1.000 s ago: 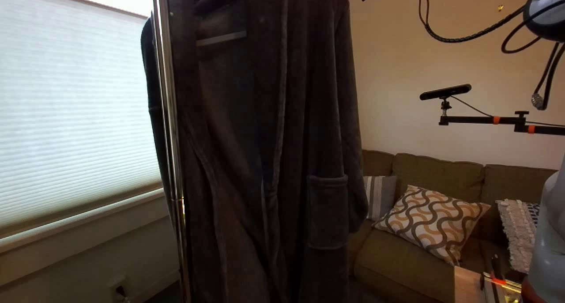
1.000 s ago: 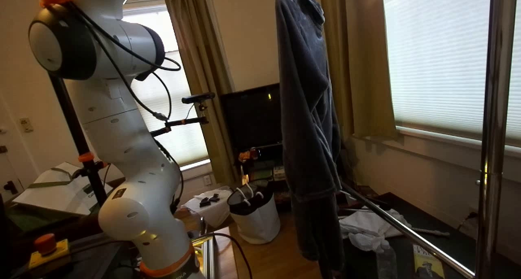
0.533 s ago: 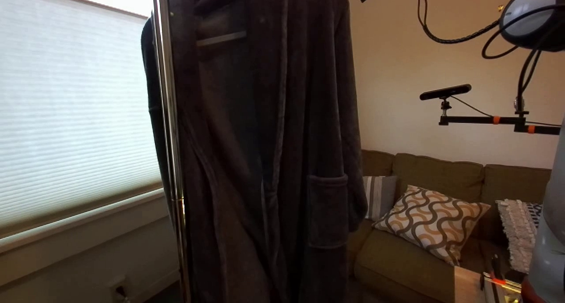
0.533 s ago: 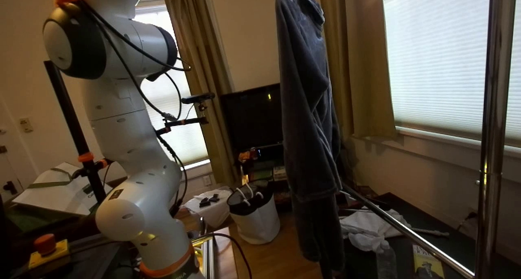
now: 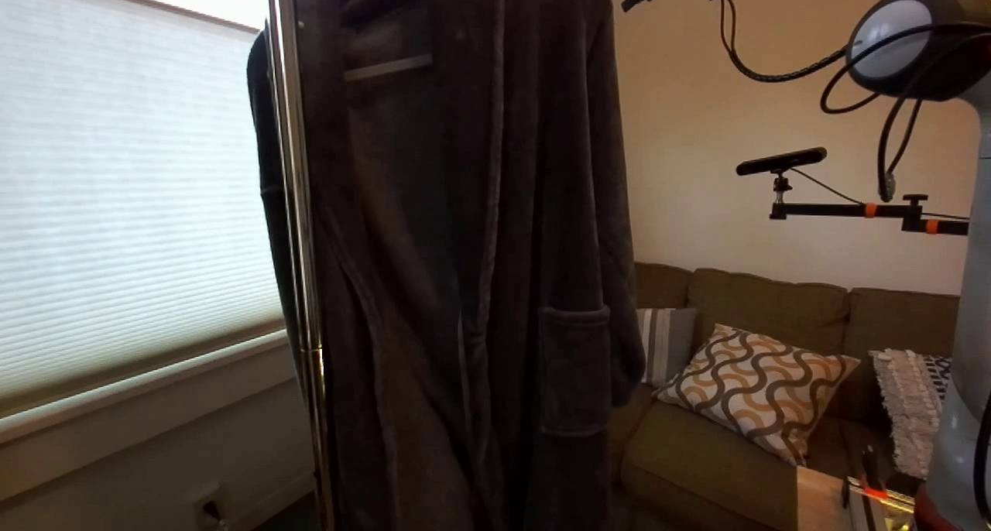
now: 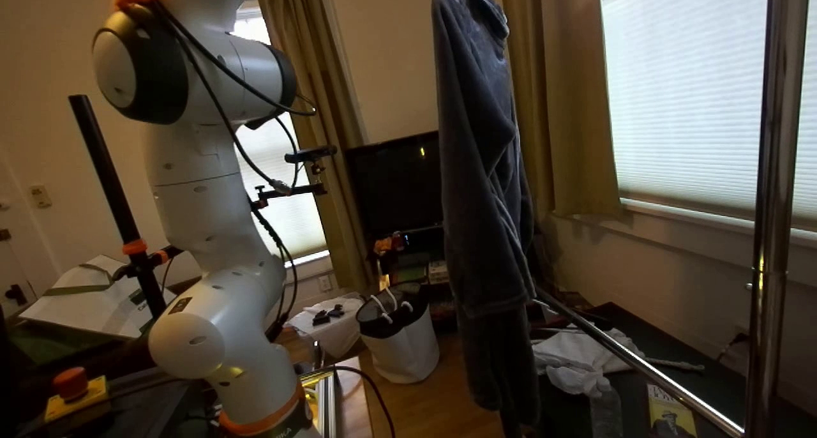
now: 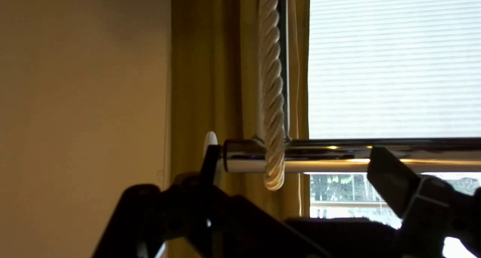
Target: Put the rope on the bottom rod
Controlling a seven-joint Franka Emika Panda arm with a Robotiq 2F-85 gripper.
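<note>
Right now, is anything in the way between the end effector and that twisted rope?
Nothing visible: in the wrist view, the twisted rope shows unblocked through the open end effector, in front of the chrome rod.

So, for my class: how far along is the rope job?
Done: the tool looks lined up with the rope, which crosses what seems the upper rod. In hand: likely the grasp; fingers stand open, nothing gripped. Left: moving the rope onto the bottom rod.

Green sofa (image 5: pixel 697 453) and pale basket (image 6: pixel 399 355)
1 cushion (image 5: pixel 759 388) with wavy pattern lies on the sofa; the basket stands on the floor (image 6: pixel 415 401), a television (image 6: pixel 396 186) behind it.
</note>
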